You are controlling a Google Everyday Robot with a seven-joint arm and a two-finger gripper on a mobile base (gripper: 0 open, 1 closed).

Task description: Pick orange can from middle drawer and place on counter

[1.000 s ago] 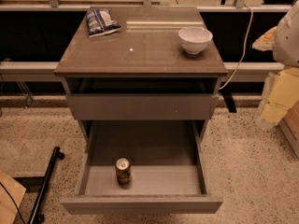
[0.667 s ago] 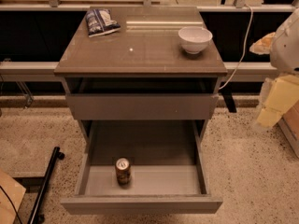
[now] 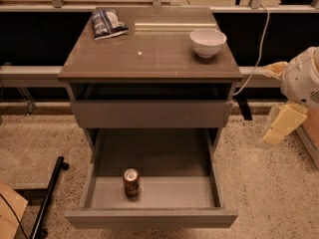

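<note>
Cabinet of grey metal (image 3: 149, 114) is seen mid-frame on speckled floor (image 3: 269, 193). Its counter (image 3: 149, 59) is glossy grey-brown. The middle drawer (image 3: 164, 193) is pulled fully out toward the camera, and its flat grey floor is exposed. A closed drawer front is seen above it, just under the counter. The white robot arm (image 3: 301, 78) is seen at the right edge, beside the cabinet and apart from it. The gripper (image 3: 281, 126) hangs below the arm, pale yellow, at about the height of the closed drawer front, outside the cabinet's right side. Whether it is open or closed cannot be told; nothing is seen held in it. A white bowl (image 3: 208, 41) is set on the counter's right side. A blue snack bag (image 3: 107, 23) is laid at its left rear. The orange can (image 3: 131, 181) stands upright on the drawer floor, left of centre near the front panel, well apart from the gripper, lower and far to the left of it.
</note>
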